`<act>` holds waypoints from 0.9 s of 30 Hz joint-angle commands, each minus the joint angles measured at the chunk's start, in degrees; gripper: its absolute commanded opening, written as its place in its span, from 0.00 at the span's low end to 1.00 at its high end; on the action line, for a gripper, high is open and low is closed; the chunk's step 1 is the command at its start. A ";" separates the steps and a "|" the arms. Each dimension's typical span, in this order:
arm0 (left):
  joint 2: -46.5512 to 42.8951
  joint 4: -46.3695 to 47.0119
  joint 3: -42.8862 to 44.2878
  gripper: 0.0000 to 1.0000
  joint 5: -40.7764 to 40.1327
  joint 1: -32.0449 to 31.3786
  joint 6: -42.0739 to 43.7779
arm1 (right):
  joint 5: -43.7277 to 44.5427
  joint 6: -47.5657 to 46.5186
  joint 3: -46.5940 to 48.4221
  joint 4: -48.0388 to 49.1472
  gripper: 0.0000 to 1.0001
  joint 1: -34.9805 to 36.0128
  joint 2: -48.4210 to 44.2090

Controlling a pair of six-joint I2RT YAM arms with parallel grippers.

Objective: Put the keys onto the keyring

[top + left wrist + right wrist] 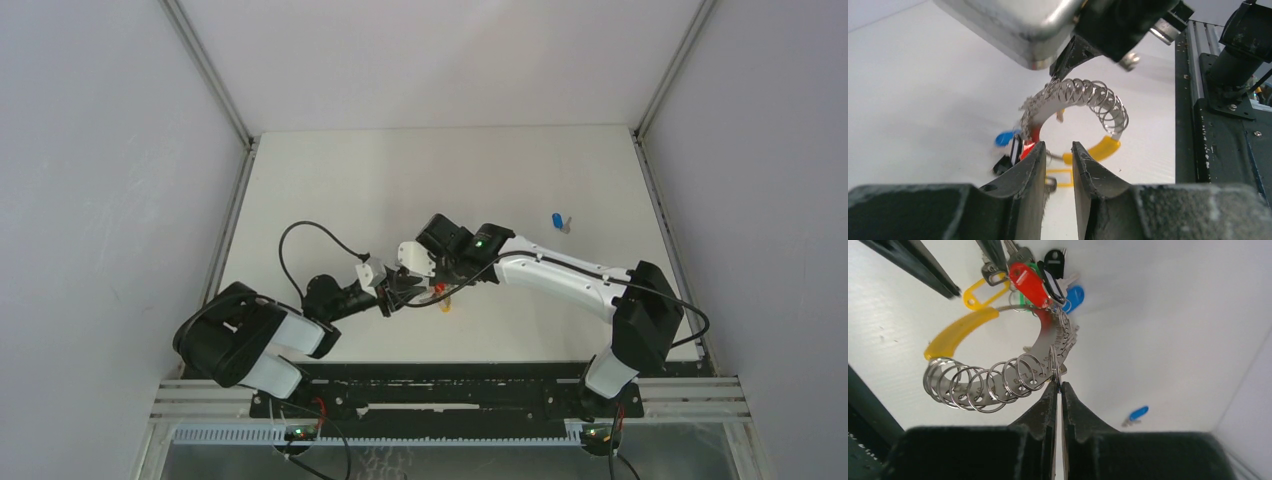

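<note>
Silver ring-strung keyring (1044, 347) clamped in right gripper (1058, 385); left gripper (1058, 150), jaws narrowly apart, at its 9 o'clock; blue-capped key (558, 220) at 2 o'clock, open white tabletop (330, 180) around it.

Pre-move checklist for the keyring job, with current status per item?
1. Right tool shut on the keyring: ok.
2. Left tool holding a key: not ok. Its jaws are narrowly parted, with nothing clearly between them.
3. Blue key located: ok. It lies on the table, apart from both arms.
4. Yellow-orange key on the ring: ok. A yellow tag shows in the bunch.
5. Left tool at the bunch: ok.
</note>
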 commanded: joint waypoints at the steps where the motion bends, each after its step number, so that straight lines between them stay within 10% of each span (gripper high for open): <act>1: -0.61 2.71 0.62 0.31 -1.96 -0.31 0.61 | 9.57 2.37 2.17 -2.90 0.00 0.61 -0.01; 27: 7.98 2.88 4.94 0.33 -3.48 -2.42 1.12 | -19.76 -1.82 -1.41 7.95 0.00 -2.33 5.01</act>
